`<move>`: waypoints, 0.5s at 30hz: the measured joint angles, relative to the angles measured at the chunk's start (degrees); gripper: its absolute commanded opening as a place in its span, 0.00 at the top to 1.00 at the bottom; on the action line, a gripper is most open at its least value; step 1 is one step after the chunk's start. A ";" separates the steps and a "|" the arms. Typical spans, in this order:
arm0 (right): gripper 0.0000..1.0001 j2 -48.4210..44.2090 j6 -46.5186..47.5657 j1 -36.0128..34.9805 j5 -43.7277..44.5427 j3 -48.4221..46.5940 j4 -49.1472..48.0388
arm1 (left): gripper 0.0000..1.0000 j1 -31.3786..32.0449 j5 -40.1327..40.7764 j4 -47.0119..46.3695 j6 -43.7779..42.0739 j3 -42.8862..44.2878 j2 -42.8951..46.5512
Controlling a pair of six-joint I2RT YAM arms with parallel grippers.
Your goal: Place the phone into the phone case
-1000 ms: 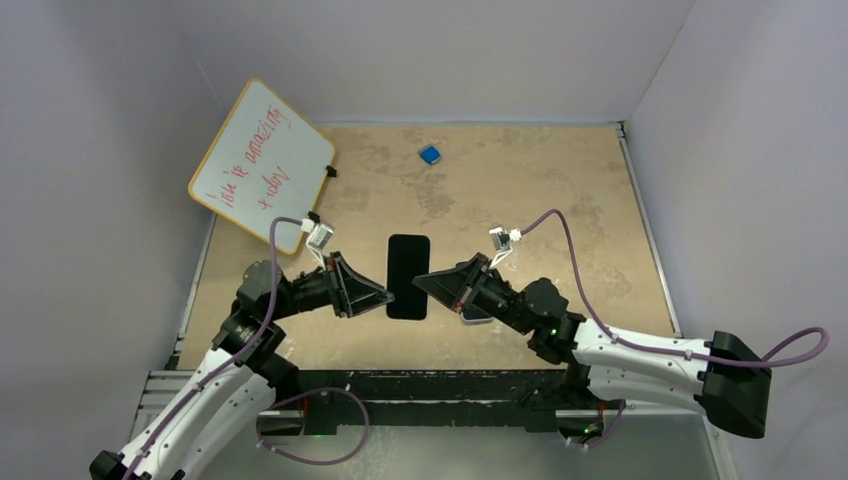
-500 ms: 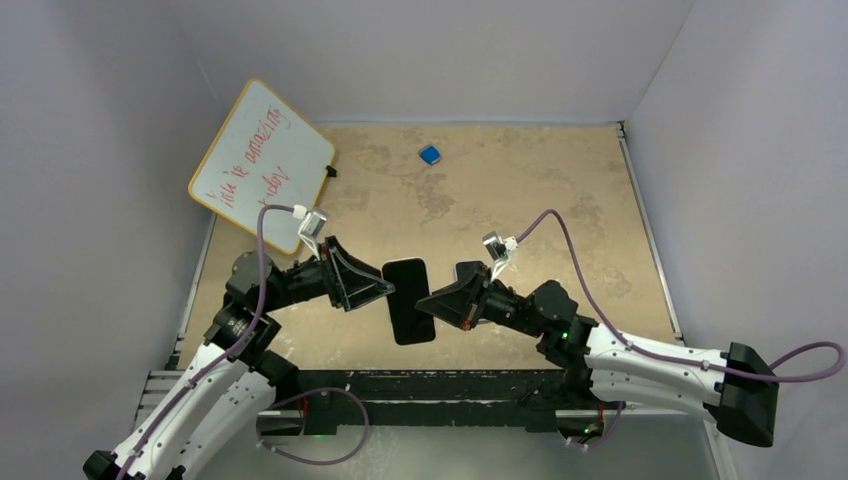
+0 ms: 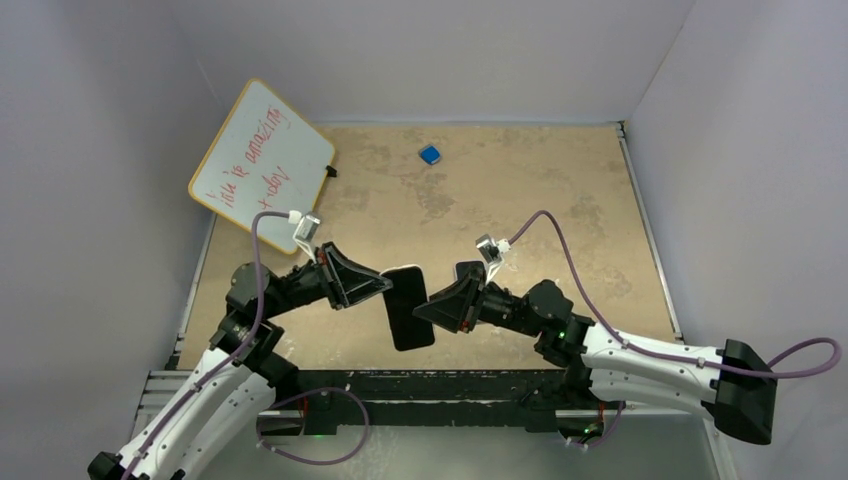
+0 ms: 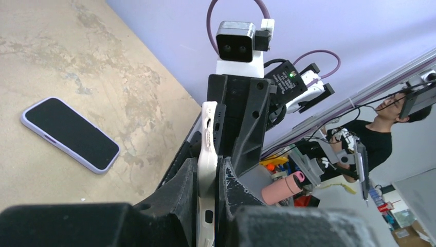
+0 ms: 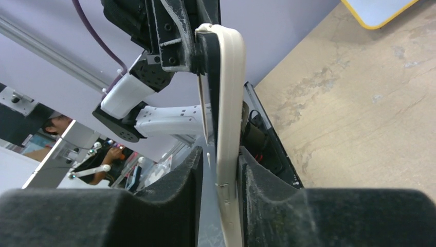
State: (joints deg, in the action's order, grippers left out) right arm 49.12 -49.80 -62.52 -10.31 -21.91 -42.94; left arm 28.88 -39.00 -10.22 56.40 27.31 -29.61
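Observation:
The phone case [image 3: 406, 305], black from above with a cream rim, hangs tilted above the table's near middle between both grippers. My left gripper [image 3: 388, 287] is shut on its left edge; the case [image 4: 208, 128] stands edge-on between the jaws of the left gripper [image 4: 208, 172]. My right gripper [image 3: 420, 309] is open around its right edge; the case [image 5: 229, 103] lies against one finger of the right gripper [image 5: 221, 167], with a thin gap at the other. The phone [image 4: 69, 134], black screen and lilac rim, lies flat on the table. It is mostly hidden behind my right wrist [image 3: 468, 272].
A whiteboard [image 3: 262, 165] with red writing leans at the back left. A small blue object [image 3: 430, 154] lies near the back wall. The table's front rail [image 3: 420, 385] runs just below the grippers.
The case has shifted a little toward the front edge and tilted. My right wrist has moved a little toward the front edge.

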 measured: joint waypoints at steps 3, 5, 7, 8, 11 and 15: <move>0.54 -0.11 -0.09 0.00 0.31 0.00 0.17 | 1.00 0.07 0.24 -1.42 0.02 -1.66 0.79; 0.51 -0.15 0.00 0.00 0.39 -0.02 0.37 | 1.00 0.07 0.31 -1.99 0.00 -2.40 0.94; 0.48 -0.15 0.04 0.00 0.57 -0.28 0.68 | 1.00 0.07 0.20 -2.43 -0.04 -2.84 1.01; 0.48 -0.13 0.07 0.00 0.68 -0.59 0.85 | 1.00 0.07 0.04 -2.56 -0.02 -2.91 1.01; 0.45 -0.13 0.02 0.00 0.76 -1.90 1.36 | 1.00 0.07 -0.83 -3.61 -0.04 -2.91 0.96; 0.42 -0.13 0.04 0.00 0.74 -4.33 2.27 | 1.00 0.04 -2.95 -6.29 -0.28 -3.06 0.98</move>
State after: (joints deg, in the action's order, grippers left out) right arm 48.99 -49.76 -62.52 -9.56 -26.24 -40.66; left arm 28.93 -41.95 -16.51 56.12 24.25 -28.62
